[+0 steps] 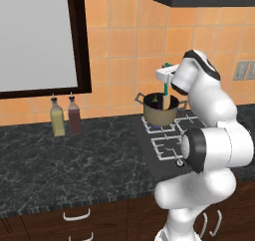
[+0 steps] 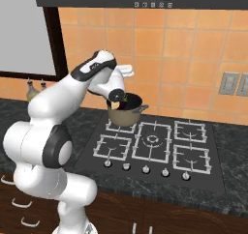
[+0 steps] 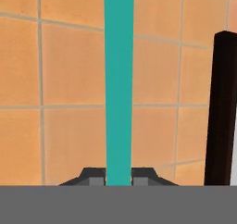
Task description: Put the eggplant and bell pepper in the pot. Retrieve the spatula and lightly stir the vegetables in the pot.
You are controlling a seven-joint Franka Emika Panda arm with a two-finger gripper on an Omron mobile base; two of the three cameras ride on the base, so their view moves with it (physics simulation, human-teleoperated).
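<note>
My gripper (image 1: pixel 167 81) hovers above the pot (image 1: pixel 160 113) and is shut on the spatula's teal handle (image 1: pixel 166 90). The handle hangs down, and its tan blade (image 1: pixel 166 102) dips inside the pot. In the hand view the handle (image 3: pixel 118 79) rises straight up between my fingertips (image 3: pixel 95 177), against the orange wall tiles. The brownish-grey pot (image 2: pixel 125 114) stands on the stove's back left burner. A small dark purple eggplant (image 1: pixel 155 102) shows just inside its rim. The bell pepper is hidden.
A yellow oil bottle (image 1: pixel 58 119) and a dark red bottle (image 1: pixel 74 117) stand against the wall to the left on the dark counter (image 1: pixel 74 165). The stove (image 2: pixel 155 146) has bare grates in front of the pot. A dark window frame (image 3: pixel 222 107) lies close by.
</note>
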